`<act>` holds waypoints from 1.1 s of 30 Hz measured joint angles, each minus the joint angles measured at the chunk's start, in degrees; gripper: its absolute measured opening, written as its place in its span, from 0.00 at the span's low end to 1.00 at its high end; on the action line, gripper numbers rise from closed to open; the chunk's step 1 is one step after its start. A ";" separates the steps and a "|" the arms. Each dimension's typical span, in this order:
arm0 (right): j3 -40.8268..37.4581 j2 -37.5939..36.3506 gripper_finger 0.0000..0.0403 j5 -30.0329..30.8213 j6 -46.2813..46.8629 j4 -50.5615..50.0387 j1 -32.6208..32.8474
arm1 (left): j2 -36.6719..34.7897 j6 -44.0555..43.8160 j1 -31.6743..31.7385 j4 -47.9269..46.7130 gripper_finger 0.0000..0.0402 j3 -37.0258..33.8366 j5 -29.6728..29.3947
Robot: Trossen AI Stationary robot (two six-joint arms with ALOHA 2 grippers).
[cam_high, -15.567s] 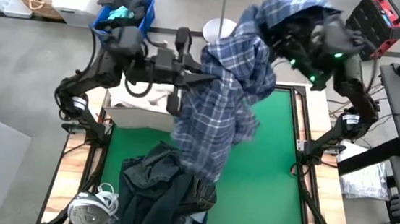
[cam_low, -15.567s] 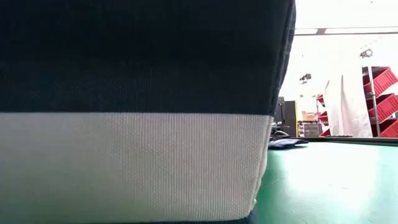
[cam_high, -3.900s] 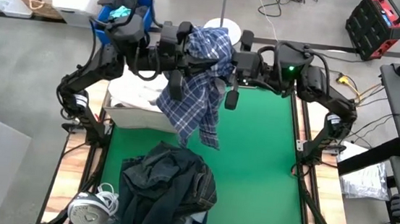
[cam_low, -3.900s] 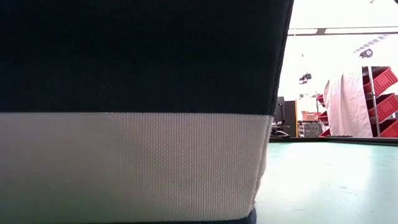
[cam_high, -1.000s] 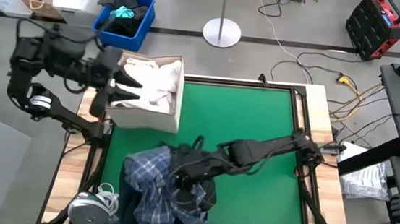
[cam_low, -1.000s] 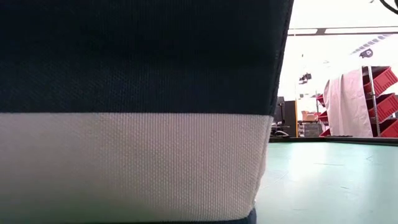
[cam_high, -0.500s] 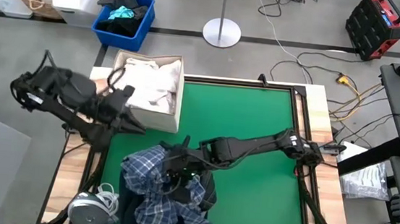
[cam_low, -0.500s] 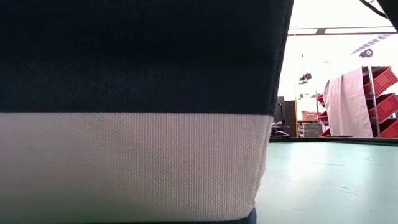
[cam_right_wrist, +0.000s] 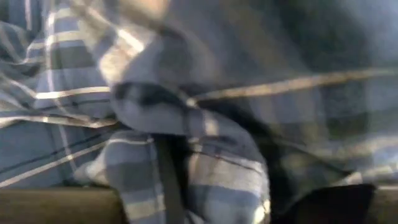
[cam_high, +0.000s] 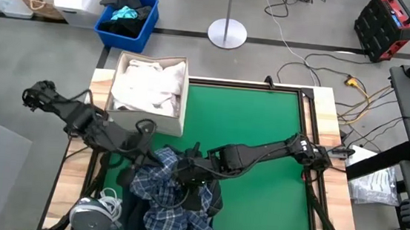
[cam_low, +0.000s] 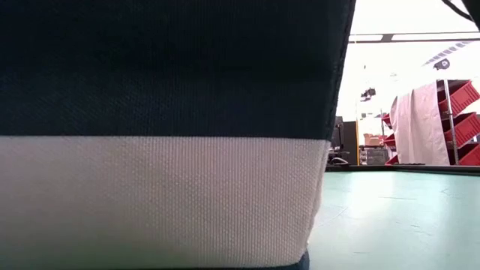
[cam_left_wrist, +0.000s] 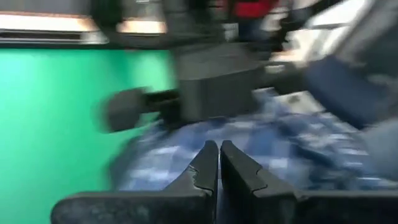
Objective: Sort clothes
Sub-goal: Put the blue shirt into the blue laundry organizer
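Note:
A blue-white plaid shirt point(cam_high: 164, 201) point(cam_right_wrist: 205, 168) lies crumpled on a dark denim heap point(cam_high: 212, 199) at the near left of the green mat point(cam_high: 263, 127). My right gripper point(cam_high: 183, 174) is sunk into the shirt's far edge, and plaid cloth hides its fingers. My left gripper point(cam_high: 147, 153) point(cam_left_wrist: 217, 160) reaches in from the left, shut with nothing between its fingers, its tips at the shirt's left edge point(cam_left_wrist: 186, 168). White clothes point(cam_high: 148, 88) fill a tan box at the far left. Dark navy and white cloth point(cam_low: 165, 135) fills most of the low view. My left gripper's shut fingertips stand just over the plaid shirt's left edge; whether they touch the cloth I cannot tell.
The tan box point(cam_high: 148, 123) stands on the table's far left corner. A blue bin point(cam_high: 128, 15) with dark and teal fabric sits on the floor beyond it. A white coiled thing point(cam_high: 92, 213) lies at the near left corner. The mat's right half is bare green.
My left gripper has swung from beside the tan box toward the table's near edge and to the right, down to the clothes heap. My right gripper has stayed low at the heap with the plaid shirt, which has bunched a little toward the far edge.

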 joint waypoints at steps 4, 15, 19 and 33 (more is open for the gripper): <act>0.00 -0.70 0.44 1.71 2.38 -1.54 0.73 | 0.33 -0.81 -0.84 5.98 0.00 -4.72 7.65; -0.02 -9.66 0.49 1.68 4.21 -8.59 1.12 | 0.19 1.24 -1.19 5.76 0.00 -10.23 10.96; -0.02 -12.09 0.44 7.64 0.44 -5.28 1.49 | 2.91 -1.79 -1.54 8.90 0.00 -11.58 13.19; -14.12 -11.60 0.05 6.93 -16.62 20.21 3.85 | 12.13 -15.39 -9.34 8.63 0.00 -5.62 6.29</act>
